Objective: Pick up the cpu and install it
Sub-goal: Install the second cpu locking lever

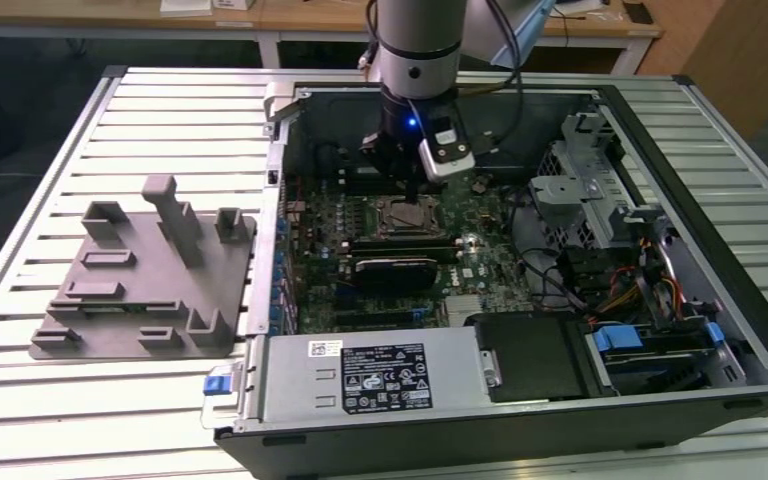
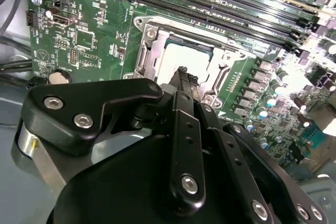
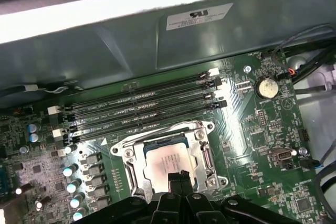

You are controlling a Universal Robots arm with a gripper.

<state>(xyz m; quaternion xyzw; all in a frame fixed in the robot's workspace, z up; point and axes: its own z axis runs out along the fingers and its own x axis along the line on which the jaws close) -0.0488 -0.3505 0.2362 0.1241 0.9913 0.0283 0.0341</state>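
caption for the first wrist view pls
Gripper poised over the cpu seated in the motherboard socket, below four memory slots.

Light: I see even overhead brightness.
Glare: cpu [image 2: 181, 59] lid washed out.
Blur: gripper [image 2: 184, 80] body soft up close.

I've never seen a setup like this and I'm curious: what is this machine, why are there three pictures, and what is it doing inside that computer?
It is one robot arm with a claw at its tip. The exterior view comes from a camera off the arm. It shows an open computer case lying on a slatted metal table, with a grey plastic fixture beside it toward the exterior view's left.

The other two pictures come from cameras riding near the arm's wrist, looking down past the black claw at the green motherboard.

In both wrist views the cpu, a small silvery square chip, lies inside the metal-framed socket, and the claw's tip hangs just over it. The claw is not gripping the chip.
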